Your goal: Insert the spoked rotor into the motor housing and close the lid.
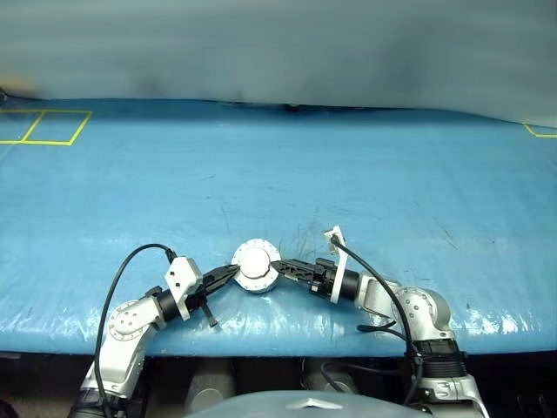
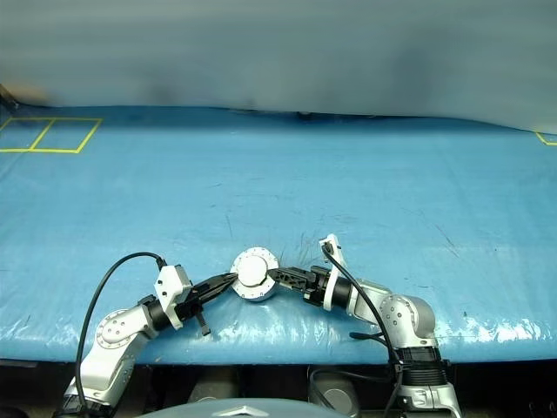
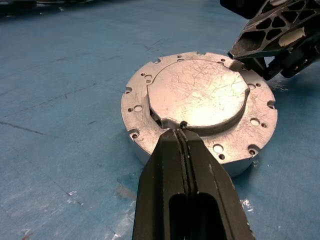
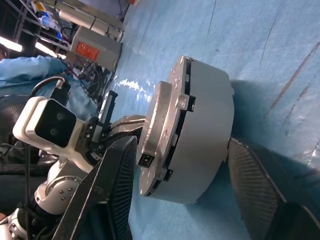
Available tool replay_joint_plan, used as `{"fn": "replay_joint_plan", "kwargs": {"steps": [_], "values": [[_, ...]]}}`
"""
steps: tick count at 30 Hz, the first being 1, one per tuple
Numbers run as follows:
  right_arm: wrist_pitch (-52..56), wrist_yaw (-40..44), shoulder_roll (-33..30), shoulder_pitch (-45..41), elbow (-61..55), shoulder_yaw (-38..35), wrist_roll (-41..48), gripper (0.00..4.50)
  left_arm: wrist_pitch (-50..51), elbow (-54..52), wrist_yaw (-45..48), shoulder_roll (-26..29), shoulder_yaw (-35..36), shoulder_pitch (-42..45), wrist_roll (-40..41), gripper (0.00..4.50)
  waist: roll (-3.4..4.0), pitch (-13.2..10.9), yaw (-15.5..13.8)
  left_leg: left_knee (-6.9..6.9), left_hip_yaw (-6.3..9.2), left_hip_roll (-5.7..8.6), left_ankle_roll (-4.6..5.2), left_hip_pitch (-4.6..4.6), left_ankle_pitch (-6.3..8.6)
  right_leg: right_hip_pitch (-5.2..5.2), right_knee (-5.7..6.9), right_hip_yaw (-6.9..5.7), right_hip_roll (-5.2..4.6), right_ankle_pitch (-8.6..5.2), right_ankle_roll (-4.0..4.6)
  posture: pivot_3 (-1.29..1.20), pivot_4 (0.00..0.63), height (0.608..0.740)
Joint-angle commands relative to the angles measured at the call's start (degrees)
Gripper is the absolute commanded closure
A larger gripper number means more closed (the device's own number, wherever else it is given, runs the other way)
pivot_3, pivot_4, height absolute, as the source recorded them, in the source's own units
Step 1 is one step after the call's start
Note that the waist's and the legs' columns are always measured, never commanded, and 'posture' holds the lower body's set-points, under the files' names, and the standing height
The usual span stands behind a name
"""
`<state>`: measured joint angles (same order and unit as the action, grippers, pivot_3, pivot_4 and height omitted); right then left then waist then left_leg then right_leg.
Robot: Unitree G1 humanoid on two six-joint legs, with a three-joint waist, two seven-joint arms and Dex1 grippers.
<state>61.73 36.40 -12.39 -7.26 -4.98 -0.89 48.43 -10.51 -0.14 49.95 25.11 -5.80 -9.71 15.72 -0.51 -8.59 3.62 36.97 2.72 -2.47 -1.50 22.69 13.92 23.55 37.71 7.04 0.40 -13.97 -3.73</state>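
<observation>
While the blue-covered table (image 1: pixel 365 174) stretches away toward the far wall, the action sits near its front edge, at the middle. Left gripper (image 1: pixel 228 277): its two black fingers (image 3: pixel 187 170) are pressed together, nothing between them, and their joined tip meets the near rim of the lid (image 3: pixel 197 95). Motor housing (image 1: pixel 256 266): a round grey metal puck lying flat on the table between the two grippers, with the lid closed over it, plain light-grey face and raised centre uppermost; small holes ring the outer flange. The spoked rotor cannot be made out. Right gripper (image 1: pixel 280 266): it comes in from the opposite side, fingers (image 4: pixel 107 195) parted to a middling gap that straddles the housing (image 4: pixel 200 135), one above the lid, one below the base; whether they press on the metal cannot be told.
</observation>
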Motion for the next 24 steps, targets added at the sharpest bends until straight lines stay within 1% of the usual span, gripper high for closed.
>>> {"fn": "replay_joint_plan", "kwargs": {"steps": [1, 3, 4, 10, 12, 14, 16, 18, 19, 21, 23, 24], "values": [[0.76, 0.58, 0.73, 0.53, -1.15, 0.55, 1.47, 2.49, 1.47, 1.90, -0.12, 0.22, -1.60, -1.38, -2.01, 4.50, 0.00, 0.00, 0.03, -0.01, 0.00, 0.00, 0.00, 0.00, 0.00, 0.01, 0.00, 0.00, 0.00, 0.00, 0.01, 0.00, 0.150, 0.740], [0.71, 0.25, 0.68, 0.53, -1.23, 0.64, 1.15, 3.10, 1.25, 1.97, -0.35, 0.01, -1.48, -1.34, -2.14, 4.50, 0.01, 0.00, 0.12, -0.02, -0.01, 0.00, 0.00, 0.03, 0.00, 0.03, -0.01, 0.00, 0.00, -0.01, 0.01, 0.00, 0.150, 0.740], [0.78, 0.20, 0.70, 0.50, -1.18, 0.56, 1.23, 3.21, 1.20, 2.00, -0.46, -0.19, -1.35, -1.37, -1.98, 4.50, 0.00, -0.01, 0.12, -0.02, -0.01, 0.00, 0.00, 0.02, 0.00, 0.02, -0.01, 0.00, 0.00, -0.01, 0.01, 0.00, 0.150, 0.740], [1.18, -0.26, 0.92, 0.48, -1.03, -0.64, 1.73, 3.21, 0.48, 2.05, -1.41, -1.38, -0.45, -1.50, -1.33, 4.50, 0.00, -0.01, 0.19, 0.03, 0.00, 0.00, -0.01, -0.03, 0.01, 0.14, -0.03, 0.00, -0.01, -0.01, 0.00, 0.00, 0.150, 0.740], [1.49, -1.10, 1.91, 0.16, -0.46, -2.39, 2.87, 3.21, 0.96, 1.50, -2.50, -2.89, 0.95, -1.47, 0.59, 4.50, 0.00, -0.01, 0.19, 0.01, 0.00, 0.00, -0.01, 0.00, 0.01, 0.11, -0.04, 0.00, -0.01, -0.01, 0.00, 0.00, 0.150, 0.740], [1.61, -2.05, 3.14, -0.33, 0.19, -4.62, 4.47, 3.21, 2.70, 0.15, -4.14, -5.30, 3.11, -1.39, 4.54, 4.50, -0.01, -0.07, 0.19, 0.02, 0.00, -0.01, -0.01, 0.10, 0.01, 0.08, -0.02, 0.00, 0.00, 0.00, 0.00, 0.00, 0.150, 0.740], [1.40, -2.89, 4.39, -0.88, 0.83, -6.87, 6.15, 3.21, 9.07, -2.27, -6.06, -7.93, 5.74, -1.34, 11.93, 4.50, -0.12, -0.21, 0.29, 0.05, 0.01, -0.01, -0.01, 0.22, 0.01, 0.15, 0.01, -0.01, 0.02, 0.00, -0.01, 0.00, 0.150, 0.740], [1.18, -3.98, 5.67, -1.57, 1.24, -9.05, 7.80, 3.21, 17.40, -5.02, -6.95, -9.37, 8.25, -1.37, 21.07, 4.50, -0.18, -0.36, 0.50, 0.05, 0.03, -0.05, -0.01, 0.29, 0.01, 0.22, 0.04, -0.02, 0.06, 0.01, -0.02, 0.00, 0.150, 0.740], [0.96, -4.49, 6.19, -1.90, 1.38, -9.95, 8.51, 3.21, 19.87, -5.85, -7.23, -9.90, 9.19, -1.32, 24.03, 4.50, -0.17, -0.40, 0.62, 0.05, 0.06, -0.06, -0.01, 0.37, 0.01, 0.27, 0.04, -0.03, 0.10, 0.01, -0.02, 0.00, 0.150, 0.740], [0.22, -5.62, 7.54, -2.71, 1.73, -12.34, 10.30, 3.21, 22.48, -6.92, -8.30, -10.95, 10.65, -1.33, 27.07, 4.50, -0.13, -0.43, 0.77, 0.04, 0.13, -0.07, 0.00, 0.60, 0.01, 0.46, 0.05, -0.06, 0.13, 0.03, -0.06, 0.00, 0.150, 0.740], [-0.38, -6.63, 8.63, -3.38, 1.90, -14.28, 11.67, 3.21, 23.37, -7.75, -9.28, -11.92, 11.58, -1.50, 28.02, 4.50, -0.13, -0.43, 0.76, 0.07, 0.15, -0.05, 0.00, 1.00, 0.00, 0.85, 0.08, -0.07, 0.15, 0.24, -0.41, 0.00, 0.150, 0.740], [-0.53, -7.04, 8.97, -3.67, 1.83, -14.94, 12.14, 3.21, 23.37, -7.97, -9.79, -12.40, 11.84, -1.57, 27.91, 4.32, -0.12, -0.44, 0.75, 0.07, 0.15, -0.05, 0.00, 1.09, 0.00, 0.94, 0.08, -0.06, 0.15, 0.27, -0.44, 0.00, 0.150, 0.740]]}}
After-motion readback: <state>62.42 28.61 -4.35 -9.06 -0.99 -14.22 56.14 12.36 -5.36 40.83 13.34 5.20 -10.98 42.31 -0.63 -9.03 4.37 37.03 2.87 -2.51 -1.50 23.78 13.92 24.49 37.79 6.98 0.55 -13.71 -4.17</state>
